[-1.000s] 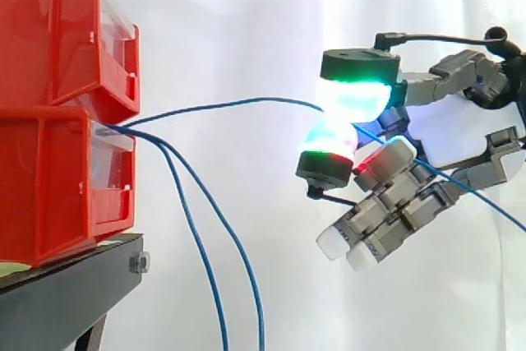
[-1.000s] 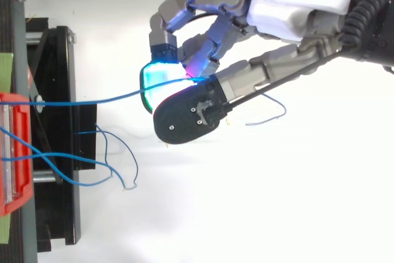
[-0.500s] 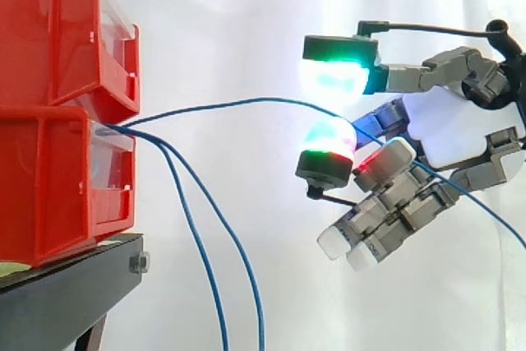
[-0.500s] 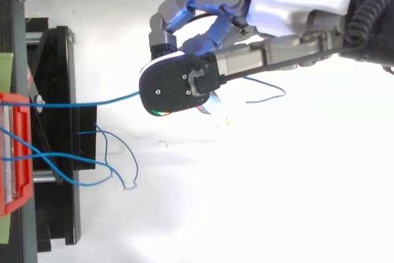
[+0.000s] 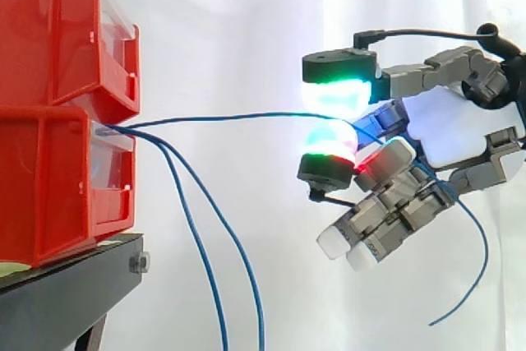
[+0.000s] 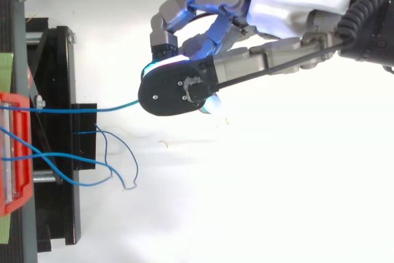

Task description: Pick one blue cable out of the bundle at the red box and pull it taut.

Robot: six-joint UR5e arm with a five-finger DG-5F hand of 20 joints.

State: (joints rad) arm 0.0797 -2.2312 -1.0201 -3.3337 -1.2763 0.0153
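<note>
Hand (image 5: 448, 133) pinches blue cable (image 5: 230, 116) between glowing pads (image 5: 337, 94), right of red box (image 5: 57, 178) — line nearly level, slight sag. Pull straight right, grip firm — else cable may slip.

The red bins (image 5: 57, 80) were glossy plastic, their stand (image 5: 66, 293) matt black. The blue cable (image 5: 230, 115) looked smooth-sheathed, the hand (image 5: 394, 203) matt grey, the curtain (image 5: 230, 22) plain cloth.

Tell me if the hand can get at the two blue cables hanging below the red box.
Probably, once freed: nothing stands between the hand and the hanging cables, but its fingertips pinch the upper blue cable.
</note>
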